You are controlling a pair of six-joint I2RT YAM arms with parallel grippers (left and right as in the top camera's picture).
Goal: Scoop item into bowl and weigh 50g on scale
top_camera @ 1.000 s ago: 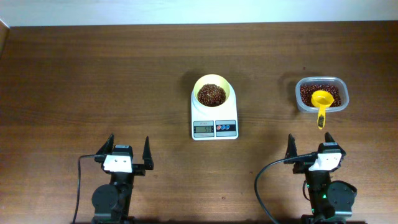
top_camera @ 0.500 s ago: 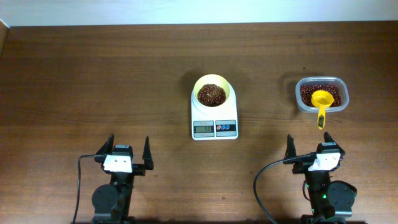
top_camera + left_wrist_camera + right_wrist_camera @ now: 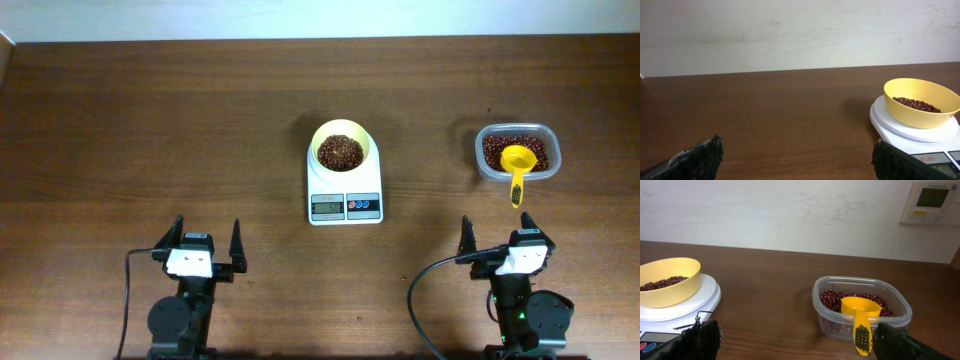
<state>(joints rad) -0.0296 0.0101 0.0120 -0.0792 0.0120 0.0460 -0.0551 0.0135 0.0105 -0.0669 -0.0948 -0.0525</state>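
The readout (image 3: 327,208) on the scale (image 3: 345,190) is too small to read. Its long axis runs toward the near edge of the table (image 3: 120,130), display nearest. Left gripper (image 3: 208,235) and right gripper (image 3: 497,232) gape empty

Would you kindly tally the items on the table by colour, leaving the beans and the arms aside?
Yellow: 2, bowl and scoop
White: 1, scale
Clear: 1, tub
Total: 4
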